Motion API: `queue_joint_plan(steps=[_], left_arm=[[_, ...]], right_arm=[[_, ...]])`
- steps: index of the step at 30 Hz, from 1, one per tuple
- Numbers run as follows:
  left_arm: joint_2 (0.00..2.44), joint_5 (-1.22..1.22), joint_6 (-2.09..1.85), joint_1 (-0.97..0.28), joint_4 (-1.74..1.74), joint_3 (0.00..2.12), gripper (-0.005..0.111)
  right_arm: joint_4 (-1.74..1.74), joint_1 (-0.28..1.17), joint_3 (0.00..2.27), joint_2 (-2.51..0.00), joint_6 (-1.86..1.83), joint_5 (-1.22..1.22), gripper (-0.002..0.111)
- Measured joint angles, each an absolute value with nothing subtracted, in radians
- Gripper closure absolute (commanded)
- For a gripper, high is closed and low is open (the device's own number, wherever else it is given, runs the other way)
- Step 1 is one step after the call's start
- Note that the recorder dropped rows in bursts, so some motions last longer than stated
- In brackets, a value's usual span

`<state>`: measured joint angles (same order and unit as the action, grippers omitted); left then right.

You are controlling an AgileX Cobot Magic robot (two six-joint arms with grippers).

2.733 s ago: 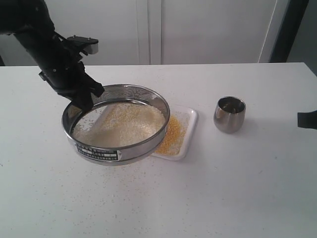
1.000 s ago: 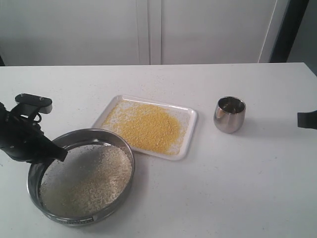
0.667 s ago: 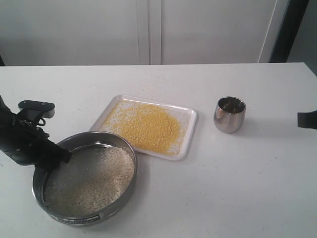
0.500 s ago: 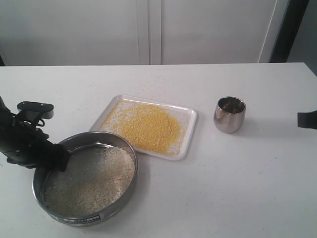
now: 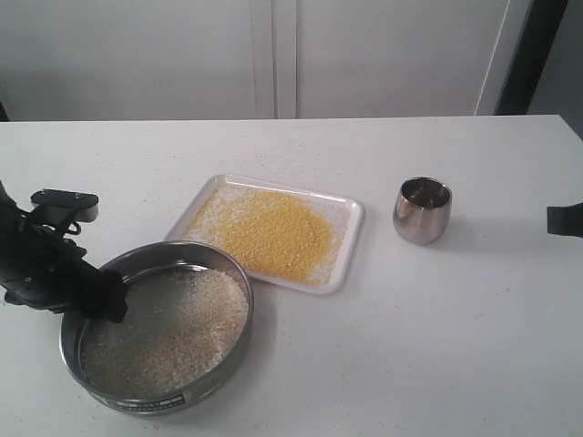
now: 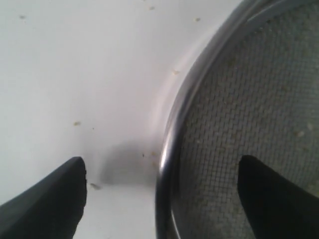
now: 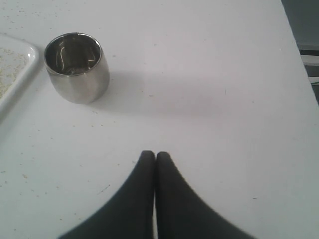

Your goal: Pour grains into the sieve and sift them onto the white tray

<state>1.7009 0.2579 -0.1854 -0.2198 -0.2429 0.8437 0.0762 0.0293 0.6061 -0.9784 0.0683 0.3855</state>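
table (image 5: 437,346): white, speckled | wall (image 5: 137,55): white panels | sieve (image 5: 244,319): on table

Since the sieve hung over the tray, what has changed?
The left gripper carried the sieve off the white tray, set it on the table beside it and opened its jaws astride the rim. Tray, steel cup and right gripper stayed put.

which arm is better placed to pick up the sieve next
Left. The left gripper is open and straddles the rim of the sieve, one finger inside over the mesh, one outside on the table side. The right gripper is shut and sits far off, past the cup.
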Motion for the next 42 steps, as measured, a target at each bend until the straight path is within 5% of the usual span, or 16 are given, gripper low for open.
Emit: queue_joint_plan(steps=[13, 27, 42], left_arm=[[1.581, 0.287, -0.185, -0.220, -0.240, 0.844, 0.029], [1.437, 0.477, -0.184, -0.220, -0.175, 0.844, 0.107], [1.306, 0.645, -0.138, -0.220, -0.087, 0.844, 0.107]], right_arm=[[0.076, 0.029, 0.606, -0.978, 0.068, 0.385, 0.108], [0.076, 0.029, 0.606, -0.978, 0.068, 0.385, 0.108], [0.076, 0.029, 0.606, -0.978, 0.068, 0.385, 0.108]])
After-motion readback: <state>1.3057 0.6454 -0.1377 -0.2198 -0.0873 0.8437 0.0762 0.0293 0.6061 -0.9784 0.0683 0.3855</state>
